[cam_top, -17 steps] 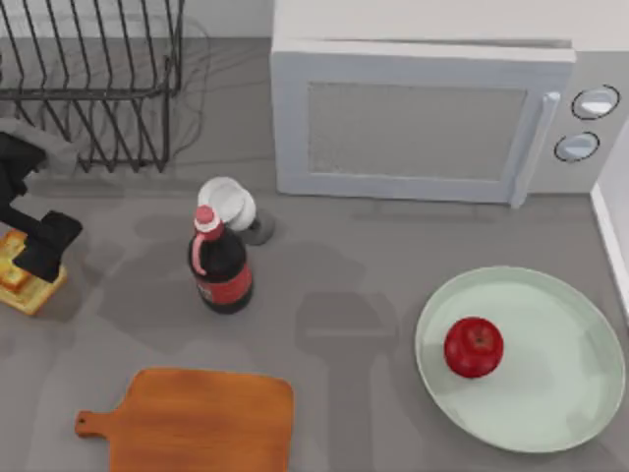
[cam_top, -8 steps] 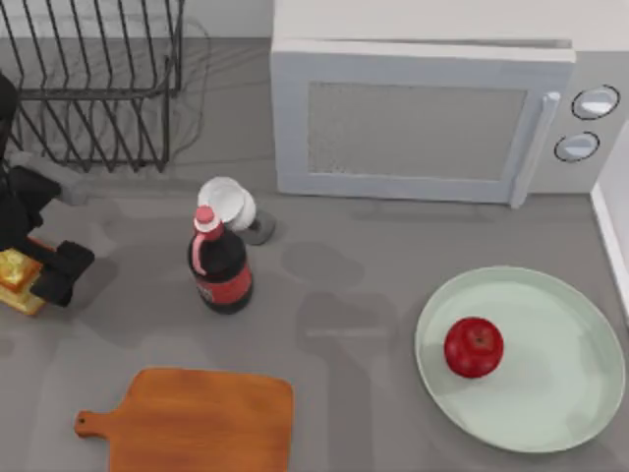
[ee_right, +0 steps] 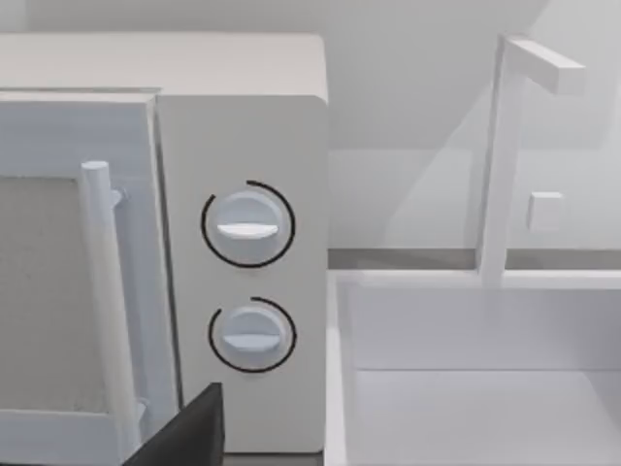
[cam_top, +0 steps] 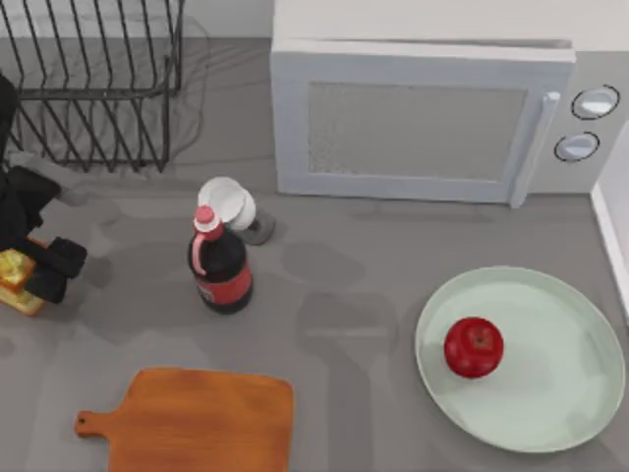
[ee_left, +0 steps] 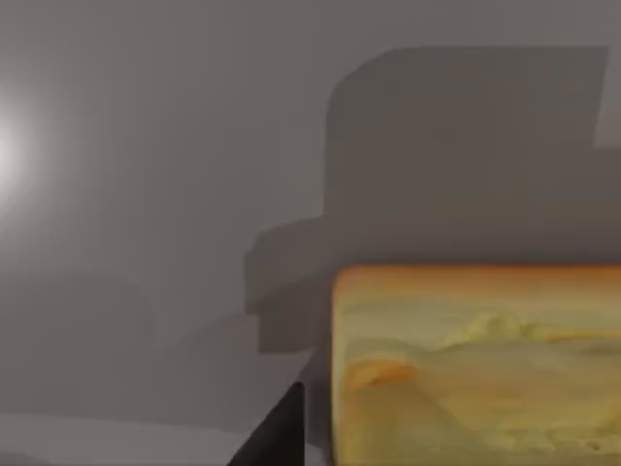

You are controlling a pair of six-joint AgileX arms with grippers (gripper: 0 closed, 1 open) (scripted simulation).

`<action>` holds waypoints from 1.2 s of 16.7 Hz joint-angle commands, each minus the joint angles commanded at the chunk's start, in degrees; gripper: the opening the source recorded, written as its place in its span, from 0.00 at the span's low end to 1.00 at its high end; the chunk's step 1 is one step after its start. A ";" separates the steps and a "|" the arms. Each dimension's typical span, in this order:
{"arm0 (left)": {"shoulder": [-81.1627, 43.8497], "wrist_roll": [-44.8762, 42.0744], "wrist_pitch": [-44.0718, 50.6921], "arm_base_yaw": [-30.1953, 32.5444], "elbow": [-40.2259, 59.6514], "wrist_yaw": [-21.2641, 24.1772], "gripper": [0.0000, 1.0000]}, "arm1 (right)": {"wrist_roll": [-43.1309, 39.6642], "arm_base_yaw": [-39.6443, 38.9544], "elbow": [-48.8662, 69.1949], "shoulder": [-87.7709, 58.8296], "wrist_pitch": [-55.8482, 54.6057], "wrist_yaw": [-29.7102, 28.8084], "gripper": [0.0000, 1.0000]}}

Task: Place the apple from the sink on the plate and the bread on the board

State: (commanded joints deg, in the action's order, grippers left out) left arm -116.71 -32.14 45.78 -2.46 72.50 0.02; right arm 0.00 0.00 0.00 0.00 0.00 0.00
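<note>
Overhead view; close wrist views (bread (ee_left: 475, 364))

The apple (cam_top: 473, 346) lies on the plate (cam_top: 550, 413), left of its middle, at the near right of the table (cam_top: 373, 265). The board (cam_top: 197, 421) lies at the near left, handle to the left. The bread (cam_top: 14, 280) sits at the far left edge, behind the board, with the left gripper (cam_top: 34, 264) upon it. The bottle (cam_top: 219, 265) stands mid-table, a cup (cam_top: 231, 206) just behind it. The rack (cam_top: 93, 84) is far left, the microwave (cam_top: 423, 118) far right, and the sink (ee_right: 475, 388) just right of the microwave.
</note>
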 joint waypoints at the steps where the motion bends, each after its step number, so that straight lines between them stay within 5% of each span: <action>1: 0.00 0.00 0.00 0.00 0.00 0.00 0.32 | 0.00 0.00 0.00 0.00 0.00 0.00 1.00; 6: 0.00 0.00 0.00 0.00 0.00 0.00 0.00 | 0.00 0.00 0.00 0.00 0.00 0.00 1.00; 15: 0.80 0.17 0.59 0.16 0.31 0.38 0.00 | 0.00 0.00 0.00 0.00 0.00 0.00 1.00; 20: 3.32 0.23 9.68 0.14 6.40 0.37 0.00 | 0.00 0.00 0.00 0.00 0.00 0.00 1.00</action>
State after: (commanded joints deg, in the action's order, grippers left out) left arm -113.39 -31.91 55.46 -2.32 78.90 0.39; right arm 0.00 0.00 0.00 0.00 0.00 0.00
